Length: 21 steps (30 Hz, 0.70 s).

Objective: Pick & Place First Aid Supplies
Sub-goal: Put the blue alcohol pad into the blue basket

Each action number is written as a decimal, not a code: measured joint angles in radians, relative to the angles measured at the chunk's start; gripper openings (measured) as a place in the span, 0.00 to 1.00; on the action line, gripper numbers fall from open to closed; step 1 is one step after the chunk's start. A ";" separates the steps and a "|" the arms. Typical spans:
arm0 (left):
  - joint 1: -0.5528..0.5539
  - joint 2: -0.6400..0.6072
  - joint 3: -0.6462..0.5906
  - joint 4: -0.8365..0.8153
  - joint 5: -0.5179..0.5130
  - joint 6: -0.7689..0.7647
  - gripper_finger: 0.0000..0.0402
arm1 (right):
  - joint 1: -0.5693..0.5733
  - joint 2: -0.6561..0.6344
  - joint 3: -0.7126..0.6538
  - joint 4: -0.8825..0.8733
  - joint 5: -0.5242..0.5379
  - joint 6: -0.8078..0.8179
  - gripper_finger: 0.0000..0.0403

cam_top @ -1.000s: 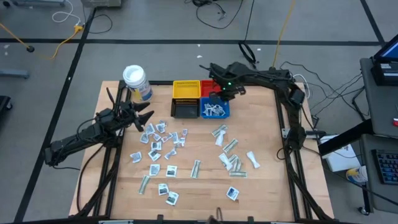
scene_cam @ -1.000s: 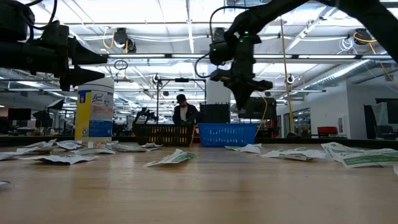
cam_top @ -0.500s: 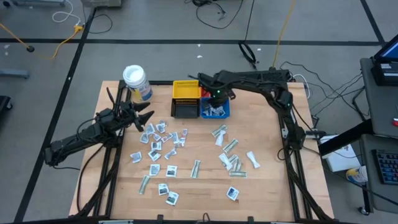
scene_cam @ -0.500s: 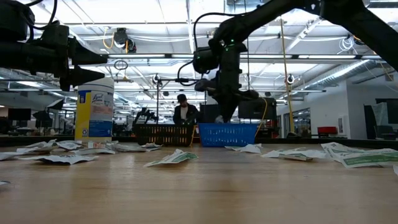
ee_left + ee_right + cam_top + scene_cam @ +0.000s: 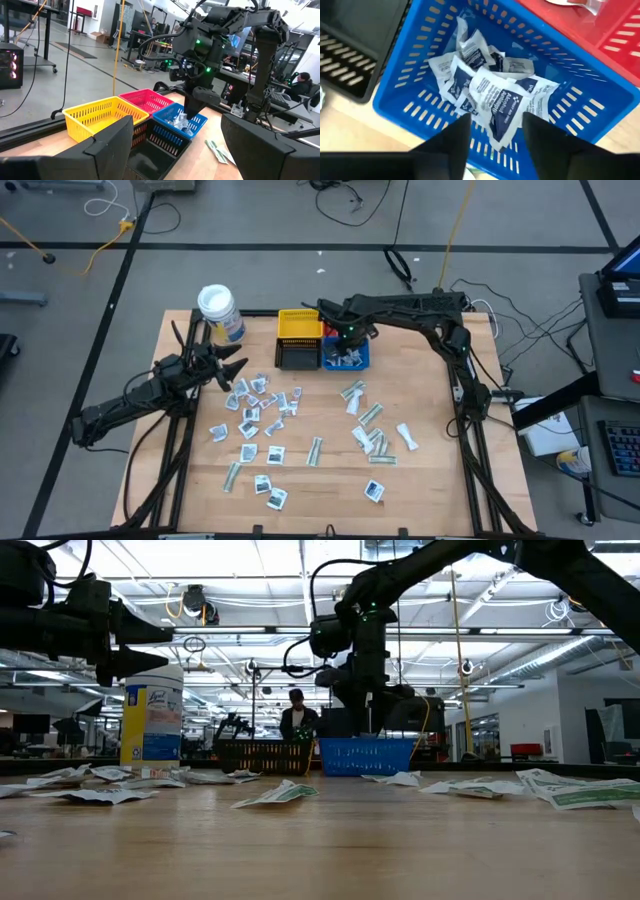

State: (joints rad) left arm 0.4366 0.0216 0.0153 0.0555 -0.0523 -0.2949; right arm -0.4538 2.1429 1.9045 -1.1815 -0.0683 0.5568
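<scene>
I'm hovering the right gripper over the blue bin at the table's far edge, and its fingers are standing apart with nothing between them. Straight below, a heap of white alcohol prep packets is lying loose inside the blue bin, none of them touching the fingers. The blue bin is sitting just right of the black bin, with the red bin behind it and the yellow bin behind the black one, all four touching as a block. I'm parking the left gripper above the table near its left edge, fingers spread wide and empty, pointing level across the table toward the bins. More long strip packets are lying right of the middle, well apart from the bins, and a few squarish ones are sitting near the front edge. A white-lidded wipes canister is standing upright at the far left corner. In the low view a person is showing in the room beyond the bins.
</scene>
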 joint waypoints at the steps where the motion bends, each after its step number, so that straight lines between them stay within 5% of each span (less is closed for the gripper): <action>1: 0.000 0.000 0.000 0.000 0.000 0.000 0.76 | 0.000 -0.006 0.000 -0.001 -0.011 -0.021 0.48; 15: 0.000 0.000 0.000 0.000 0.000 0.000 0.76 | 0.050 -0.102 0.000 -0.056 -0.038 -0.634 0.53; 21: 0.000 0.000 0.000 0.000 0.000 0.000 0.76 | 0.126 -0.132 0.000 -0.090 -0.035 -0.717 0.53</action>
State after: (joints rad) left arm 0.4366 0.0215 0.0154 0.0555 -0.0524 -0.2949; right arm -0.3273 2.0114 1.9045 -1.2720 -0.1028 -0.1605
